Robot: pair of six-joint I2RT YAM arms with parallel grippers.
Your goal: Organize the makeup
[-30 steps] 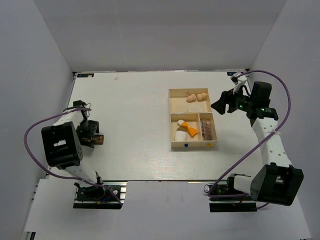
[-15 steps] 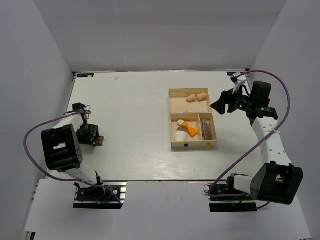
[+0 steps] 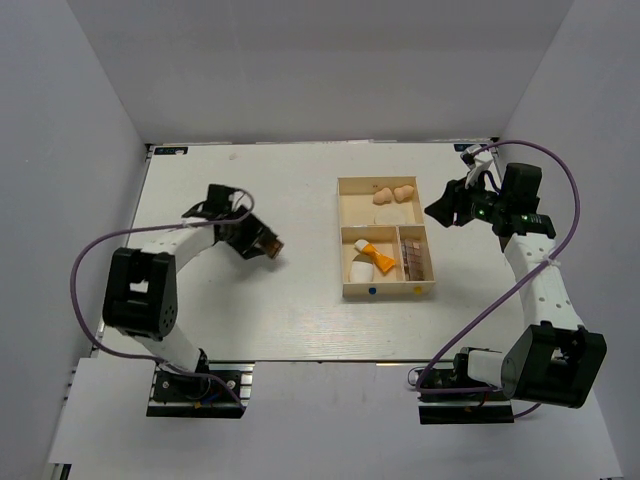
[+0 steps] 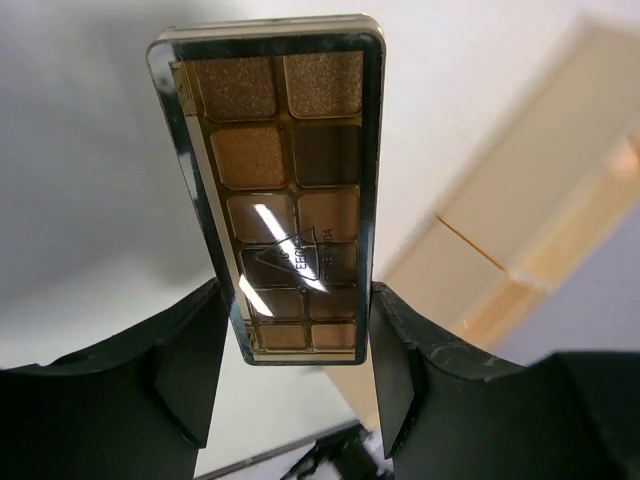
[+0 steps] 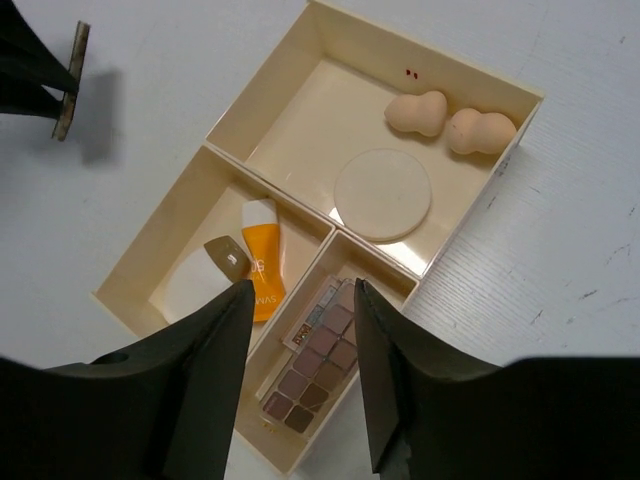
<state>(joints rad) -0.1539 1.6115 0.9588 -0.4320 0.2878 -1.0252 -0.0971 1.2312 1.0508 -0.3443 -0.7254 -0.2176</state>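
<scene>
Top external | left pincer (image 3: 265,243) clamps palette (image 4: 285,150), seemingly lifted, apart from tray (image 3: 341,240) edge | right pincer (image 5: 302,290) spread, empty.

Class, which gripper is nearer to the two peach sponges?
Right. The right gripper hovers just right of the sponges, beside the tray; the left gripper, holding a palette, is far to their left, short of the tray.

The left arm is stretching from the near left corner toward the table's middle, its left gripper (image 3: 266,245) clamping a long palette (image 4: 280,170) between both fingers. The right arm is standing along the right edge, its right gripper (image 3: 438,210) hanging with fingers spread, pointing left.
</scene>
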